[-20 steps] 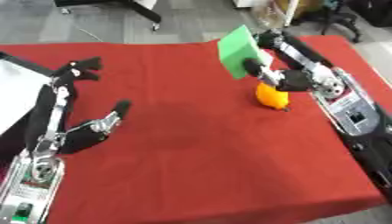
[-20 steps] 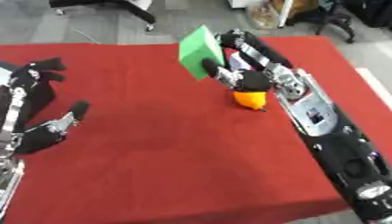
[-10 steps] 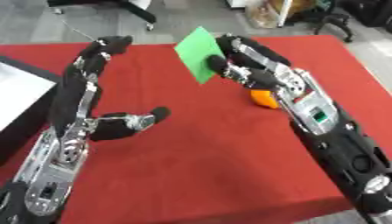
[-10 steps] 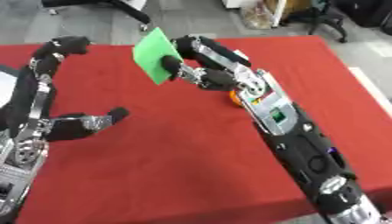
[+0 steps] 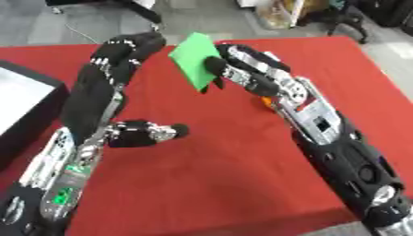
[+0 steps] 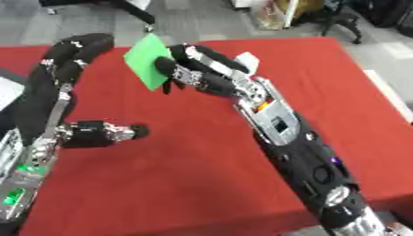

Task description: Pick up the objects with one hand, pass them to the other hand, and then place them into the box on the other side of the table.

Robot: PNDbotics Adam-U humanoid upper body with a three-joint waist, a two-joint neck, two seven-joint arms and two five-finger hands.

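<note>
Green block pinched upright in right hand.

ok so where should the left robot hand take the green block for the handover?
Probably the block's free upper-left edge, coming from the robot's left. It stands tilted in the air, the right robot hand pinching its lower right side, so that edge is clear. The left robot hand is already close beside it.

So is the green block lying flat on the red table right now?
No, the right hand holds the green block up in the air above the table.
</note>
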